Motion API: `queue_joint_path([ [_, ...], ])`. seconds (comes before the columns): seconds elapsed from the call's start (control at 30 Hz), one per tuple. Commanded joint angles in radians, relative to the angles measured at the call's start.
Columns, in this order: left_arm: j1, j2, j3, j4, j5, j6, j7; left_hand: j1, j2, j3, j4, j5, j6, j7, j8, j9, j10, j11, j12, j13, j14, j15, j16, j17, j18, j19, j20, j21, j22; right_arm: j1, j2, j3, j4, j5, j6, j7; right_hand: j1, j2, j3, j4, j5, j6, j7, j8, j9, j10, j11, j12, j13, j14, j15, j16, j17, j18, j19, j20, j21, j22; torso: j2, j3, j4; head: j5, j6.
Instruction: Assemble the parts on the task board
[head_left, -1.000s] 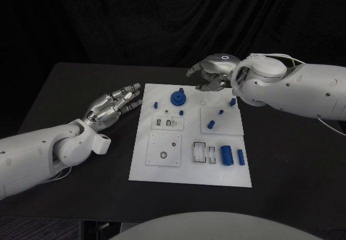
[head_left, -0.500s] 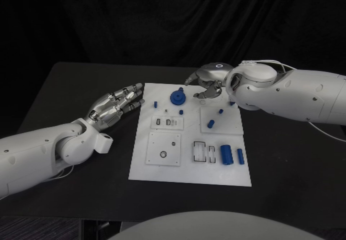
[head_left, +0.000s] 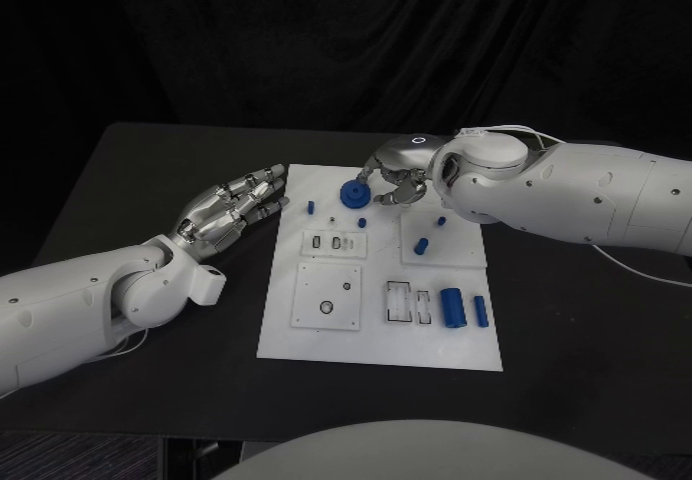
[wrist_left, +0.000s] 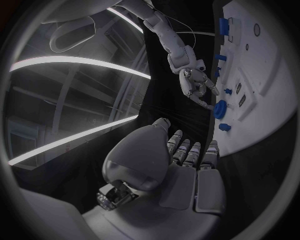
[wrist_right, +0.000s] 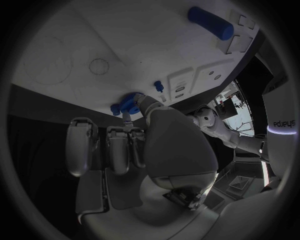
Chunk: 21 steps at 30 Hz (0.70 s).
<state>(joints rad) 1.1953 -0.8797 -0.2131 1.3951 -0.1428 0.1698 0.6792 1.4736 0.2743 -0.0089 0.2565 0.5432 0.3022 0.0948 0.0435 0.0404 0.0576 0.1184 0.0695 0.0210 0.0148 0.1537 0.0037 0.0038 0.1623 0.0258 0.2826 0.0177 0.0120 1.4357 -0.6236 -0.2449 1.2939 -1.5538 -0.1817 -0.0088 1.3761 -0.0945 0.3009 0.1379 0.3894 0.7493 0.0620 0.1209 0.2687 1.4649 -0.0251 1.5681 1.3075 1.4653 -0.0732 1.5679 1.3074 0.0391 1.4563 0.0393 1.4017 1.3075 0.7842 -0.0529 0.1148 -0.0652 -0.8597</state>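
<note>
The white task board (head_left: 382, 345) lies mid-table with blue parts on it. A round blue gear (head_left: 355, 195) with a knob stands near its far edge. My right hand (head_left: 392, 172) hovers just behind that gear, thumb and fingers apart, with the fingertips right at the gear (wrist_right: 123, 106) and nothing held. My left hand (head_left: 231, 210) hovers open above the table beside the board's left edge, fingers stretched toward the far corner. The left wrist view shows that hand (wrist_left: 187, 160), the gear (wrist_left: 220, 108) and the right hand (wrist_left: 197, 82) above it.
Small blue pegs (head_left: 312, 210), (head_left: 362, 224), (head_left: 423, 248) stand on the board. Two blue cylinders (head_left: 453, 309), (head_left: 480, 313) lie by the rectangular slots (head_left: 408, 303) near the front right. One cylinder (wrist_right: 211, 22) also appears in the right wrist view.
My right hand has swung leftward and down from behind the board's far right corner to the blue gear. The left hand has stayed put.
</note>
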Motion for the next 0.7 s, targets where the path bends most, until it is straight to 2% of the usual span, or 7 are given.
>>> queue_joint_path([
  [0.03,-0.002,0.002,0.001,0.001,0.001,0.013,0.109,0.011,0.001,0.007,-0.002,0.004,-0.001,0.001,0.005,0.0,-0.001,0.007,0.006,0.001,-0.003,0.008,0.003,0.002,0.018,0.004,0.006,0.006,0.002,-0.004,0.002,0.0,-0.003,-0.006,0.019,0.009,0.002,0.011,0.002,0.003,-0.004,0.042,0.001,0.016,0.008,0.106,0.006,0.003,0.263,0.106,0.003,0.003,0.263,0.009,0.002,0.003,-0.006,0.185,0.001,-0.0023,0.0004,0.0,0.001],
  [0.17,-0.002,0.004,0.001,-0.002,0.001,0.015,0.109,0.011,0.001,0.007,-0.002,0.004,-0.001,0.001,0.005,0.0,-0.001,0.007,0.006,0.001,-0.003,0.008,0.003,0.002,0.018,0.004,0.006,0.006,0.002,-0.004,0.006,0.0,-0.007,-0.006,0.027,0.007,0.0,0.014,0.001,0.003,-0.005,0.088,0.006,0.034,0.021,0.106,0.01,0.003,0.263,0.106,0.005,0.003,0.263,0.009,0.001,0.005,-0.009,0.185,0.0,-0.0021,-0.0003,-0.002,0.001],
  [0.3,-0.002,0.006,0.001,-0.004,0.001,0.016,0.109,0.011,0.001,0.008,-0.002,0.004,-0.001,0.001,0.004,0.0,-0.001,0.007,0.006,0.001,-0.003,0.008,0.003,0.002,0.018,0.004,0.006,0.006,0.002,-0.005,0.006,0.0,-0.01,-0.006,0.033,0.004,0.0,0.016,0.0,0.004,-0.005,0.098,0.007,0.037,0.024,0.106,0.011,0.003,0.263,0.106,0.007,0.003,0.263,0.009,0.001,0.006,-0.009,0.185,0.0,-0.0014,0.0004,-0.002,0.002],
  [0.4,-0.003,0.006,0.001,-0.004,0.001,0.016,0.108,0.011,0.001,0.008,-0.002,0.004,-0.001,0.001,0.004,0.0,-0.001,0.007,0.006,0.001,-0.003,0.008,0.003,0.002,0.018,0.004,0.006,0.006,0.002,-0.005,0.004,0.0,-0.01,-0.006,0.033,0.002,-0.002,0.017,-0.001,0.004,-0.005,0.11,0.008,0.041,0.027,0.106,0.012,0.003,0.263,0.106,0.007,0.003,0.263,0.009,0.002,0.007,-0.009,0.186,-0.001,-0.0006,-0.0017,-0.001,0.002],
  [0.6,-0.003,0.004,0.001,-0.003,0.001,0.017,0.107,0.012,0.001,0.009,-0.003,0.005,-0.003,0.001,0.004,0.0,-0.001,0.008,0.005,0.001,-0.003,0.008,0.002,0.001,0.018,0.004,0.006,0.005,0.001,-0.006,-0.007,0.0,-0.009,-0.006,0.027,-0.002,-0.003,0.021,-0.012,-0.001,-0.004,0.158,0.012,0.062,0.053,0.106,0.015,0.003,0.263,0.106,0.01,0.003,0.263,0.009,0.004,0.009,-0.009,0.188,-0.002,-0.0006,-0.0041,0.006,0.003],
  [0.7,-0.003,0.0,0.001,-0.002,0.001,0.016,0.107,0.012,0.001,0.009,-0.003,0.005,-0.003,0.001,0.004,0.0,-0.001,0.008,0.005,0.001,-0.003,0.008,0.002,0.001,0.018,0.004,0.006,0.005,0.001,-0.006,-0.018,0.0,-0.006,-0.006,0.017,-0.005,-0.003,0.024,-0.021,-0.005,-0.002,0.18,0.012,0.077,0.077,0.106,0.015,0.003,0.263,0.106,0.01,0.003,0.263,0.009,0.005,0.01,-0.009,0.19,-0.002,-0.0002,-0.0055,0.009,0.003],
])
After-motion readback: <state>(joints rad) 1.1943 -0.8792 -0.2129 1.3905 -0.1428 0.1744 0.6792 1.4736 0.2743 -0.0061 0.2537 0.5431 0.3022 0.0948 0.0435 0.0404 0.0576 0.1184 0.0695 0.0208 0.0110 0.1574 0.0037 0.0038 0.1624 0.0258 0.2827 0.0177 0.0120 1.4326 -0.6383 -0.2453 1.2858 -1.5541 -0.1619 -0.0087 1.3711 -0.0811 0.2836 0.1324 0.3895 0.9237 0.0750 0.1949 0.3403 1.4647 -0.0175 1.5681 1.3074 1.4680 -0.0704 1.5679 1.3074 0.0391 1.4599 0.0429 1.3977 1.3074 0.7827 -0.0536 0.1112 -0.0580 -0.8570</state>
